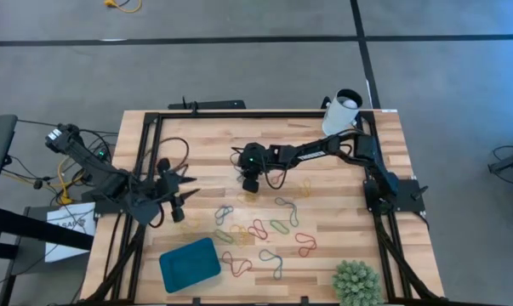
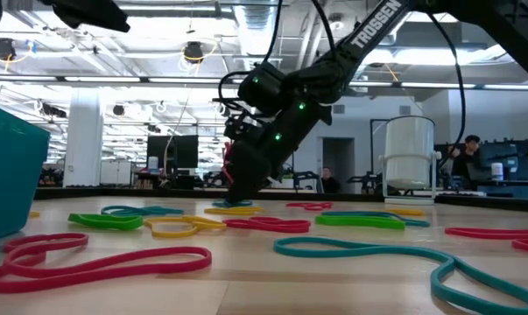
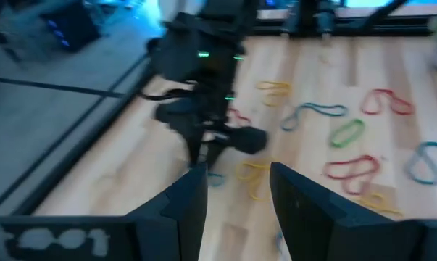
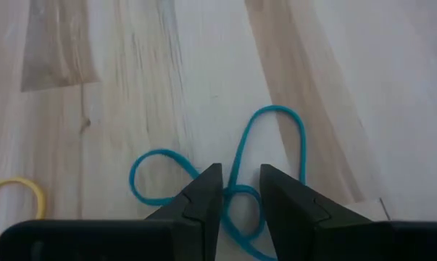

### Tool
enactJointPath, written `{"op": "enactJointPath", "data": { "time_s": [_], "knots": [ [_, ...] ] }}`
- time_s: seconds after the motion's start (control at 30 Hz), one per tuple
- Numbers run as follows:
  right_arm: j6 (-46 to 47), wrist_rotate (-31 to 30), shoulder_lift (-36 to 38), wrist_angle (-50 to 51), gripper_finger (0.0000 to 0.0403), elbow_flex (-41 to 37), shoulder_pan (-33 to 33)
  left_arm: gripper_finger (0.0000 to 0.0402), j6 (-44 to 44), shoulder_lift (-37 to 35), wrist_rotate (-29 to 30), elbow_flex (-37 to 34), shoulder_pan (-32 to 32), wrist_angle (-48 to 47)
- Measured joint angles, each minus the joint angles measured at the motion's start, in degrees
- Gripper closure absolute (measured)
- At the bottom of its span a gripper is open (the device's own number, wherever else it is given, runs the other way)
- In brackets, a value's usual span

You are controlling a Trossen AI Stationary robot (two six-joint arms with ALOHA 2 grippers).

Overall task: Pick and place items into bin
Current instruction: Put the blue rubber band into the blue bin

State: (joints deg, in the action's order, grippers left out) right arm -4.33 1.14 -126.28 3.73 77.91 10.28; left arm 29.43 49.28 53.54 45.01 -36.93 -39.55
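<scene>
You have the wooden counter (image 1: 341,183) with the two arms above it. The teal bin (image 1: 189,263) lies at the near left part of the counter and looks empty. The left end effector (image 1: 183,197) hangs over the left part of the counter, its fingers a little apart and holding nothing, moving.

The right end effector (image 4: 240,190) is low over the middle of the counter, almost touching the wood. Its two fingers (image 4: 204,192) stand narrowly apart on both sides of the crossing of a twisted blue rubber band (image 4: 272,119); they are not closed on it yet. This band lies flat on the wood, at the far edge of the group, well apart from the bin.

The other rubber bands (image 1: 265,229), in red, green, yellow and blue, are spread over the middle of the counter, none inside it.

The band will probably be very light, soft and stretchy, and it lies thin on the wood. I think the crossing point is the best place for you to take it, because two strands are together there. If you pinch too high, the fingers may close on nothing; the band can also slip or hang long during the carry.
</scene>
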Motion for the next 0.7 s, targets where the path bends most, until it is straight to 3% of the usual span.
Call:
{"op": "enactJointPath", "data": {
  "time_s": [0.13,0.27,0.5,0.7],
  "knots": [
    [1.42,0.01,0.02,-0.07,0.0337,-0.04,-0.15,0.026,3.4,-3.66,4.67,0.0,0.02,-6.28],
    [3.22,-0.03,0.31,0.11,0.0391,-0.11,-1.01,0.026,10.04,-7.04,5.75,0.04,0.02,-13.14],
    [2.87,-5.88,0.4,-2.4,0.0399,0.51,-5.67,0.026,15.35,-9.7,5.96,-0.96,0.02,-17.95],
    [2.9,-4.16,1.1,-2.54,0.0401,6.52,-11.06,0.026,17.55,-9.51,6.38,-2.41,0.02,-18.06]
  ]
}}
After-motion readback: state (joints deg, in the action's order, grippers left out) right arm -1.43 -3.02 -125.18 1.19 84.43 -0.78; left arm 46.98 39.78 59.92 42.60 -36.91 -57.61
